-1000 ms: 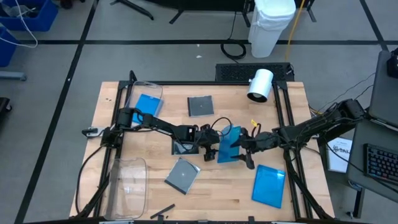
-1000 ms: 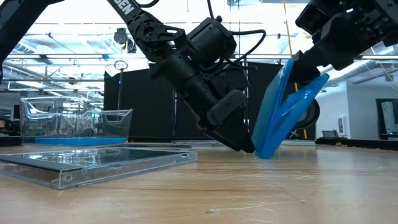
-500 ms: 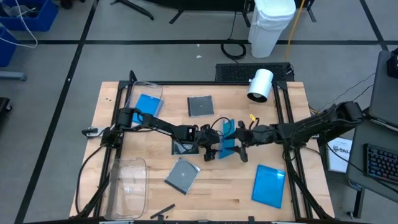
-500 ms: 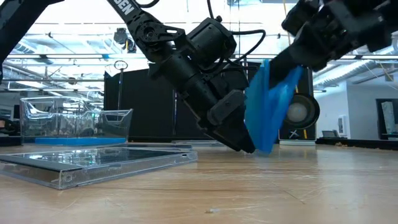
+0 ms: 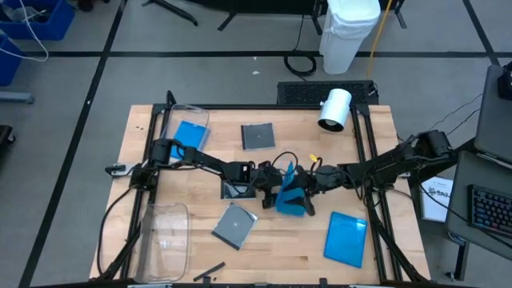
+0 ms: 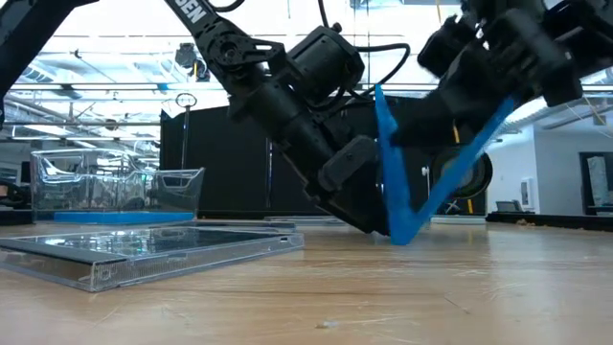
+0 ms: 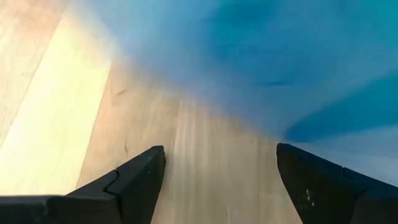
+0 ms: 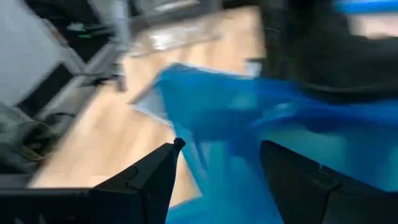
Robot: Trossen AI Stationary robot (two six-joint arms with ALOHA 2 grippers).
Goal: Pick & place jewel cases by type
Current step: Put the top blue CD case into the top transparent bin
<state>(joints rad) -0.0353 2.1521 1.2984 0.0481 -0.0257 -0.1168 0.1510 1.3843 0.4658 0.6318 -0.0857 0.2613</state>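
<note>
Your blue jewel case (image 5: 289, 195) is mid-table, tipped up on its edge and splayed open in a V. The left gripper (image 5: 270, 192) sits at its 9 o'clock with jaws spread wide and nothing between them. The right gripper (image 5: 308, 186) is at 3 o'clock, jaws fairly wide, seemingly around one leaf, though I can't tell how firmly. I'd say get that case closed and lying steady before lifting it, or it'll flop.

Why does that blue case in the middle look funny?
The blue jewel case in mid-table has sprung open into a V and stands on its hinge edge, not flat. The open left gripper sits beside it; the right gripper is at it too.
</note>
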